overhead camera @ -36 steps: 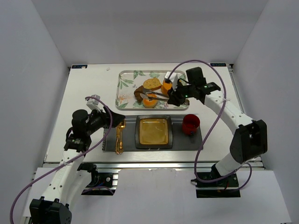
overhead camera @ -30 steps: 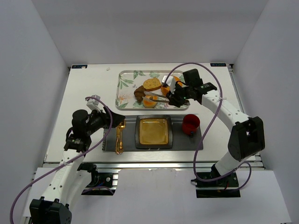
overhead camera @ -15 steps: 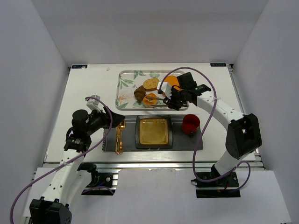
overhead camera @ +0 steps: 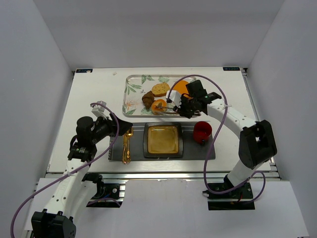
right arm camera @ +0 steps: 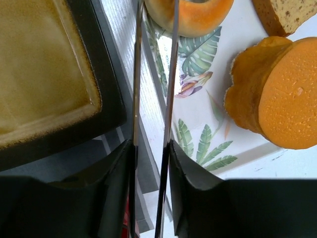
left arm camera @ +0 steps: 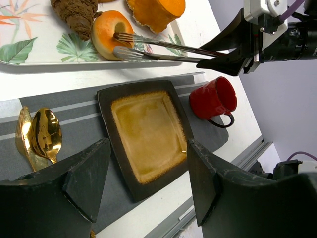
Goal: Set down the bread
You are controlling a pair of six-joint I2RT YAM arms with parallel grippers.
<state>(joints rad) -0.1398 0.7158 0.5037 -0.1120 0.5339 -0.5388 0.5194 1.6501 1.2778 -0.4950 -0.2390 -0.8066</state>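
- Filling the floor of the booth, the white table [overhead camera: 94, 94] carries everything else.
- A grey placemat [overhead camera: 195, 151] lies along the near edge.
- A leaf-printed tray [overhead camera: 132, 87] sits at 12 o'clock from the placemat.
- A dark square plate [overhead camera: 147, 140] lies at the middle of the placemat.
- The left gripper [left arm camera: 147, 163] hovers over the placemat's 9 o'clock end, fingers spread wide and empty.
- The right gripper [overhead camera: 182, 107] is at the tray's 4 o'clock corner, its fingers closed on metal tongs [right arm camera: 169, 84].
- The red cup [overhead camera: 202, 132] stands at 3 o'clock from the plate.
- The bread [left arm camera: 105, 35] rests on the tray near its 6 o'clock rim, beside a brown croissant [left arm camera: 74, 12]. The tong tips lie on either side of the bread and seem to touch it, though I can't be sure they grip.
- A gold spoon [left arm camera: 44, 134] lies at 9 o'clock from the plate.
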